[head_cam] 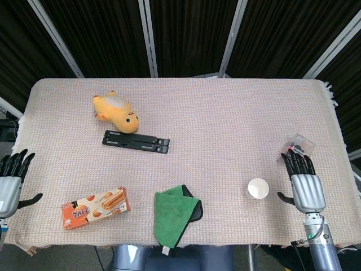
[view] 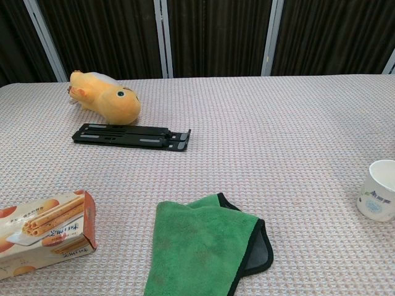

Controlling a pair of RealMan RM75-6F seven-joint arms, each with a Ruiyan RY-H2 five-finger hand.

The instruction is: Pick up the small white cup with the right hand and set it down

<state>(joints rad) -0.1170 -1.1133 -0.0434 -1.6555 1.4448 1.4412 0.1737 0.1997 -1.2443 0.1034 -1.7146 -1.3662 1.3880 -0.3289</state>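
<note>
The right hand (head_cam: 304,183) sits at the lower right of the head view, palm down, fingers stretched out and apart, holding nothing. There's some small clear-wrapped thing (head_cam: 299,144) right at its fingertips; I honestly can't tell what it is or whether it's touching.

Just beside the hand, on its thumb side, is the small white cup (head_cam: 258,188), upright and mouth up, not touched yet. The chest view catches it at the right edge (view: 378,190), with a blue print on the wall.

It looks like a thin paper cup and seems empty, so I'd guess very light and easy to crush or knock over. Best bet is probably a gentle wrap around the side wall about mid-height, thumb opposite the fingers, not pinching the rim.

The left hand (head_cam: 11,180) is way off at the lower left edge, also open and empty.

The rest of the woven tablecloth (head_cam: 225,113) has a green cloth (head_cam: 176,212), a snack box (head_cam: 95,206), a black folding stand (head_cam: 136,141) and a yellow plush (head_cam: 116,112).
</note>
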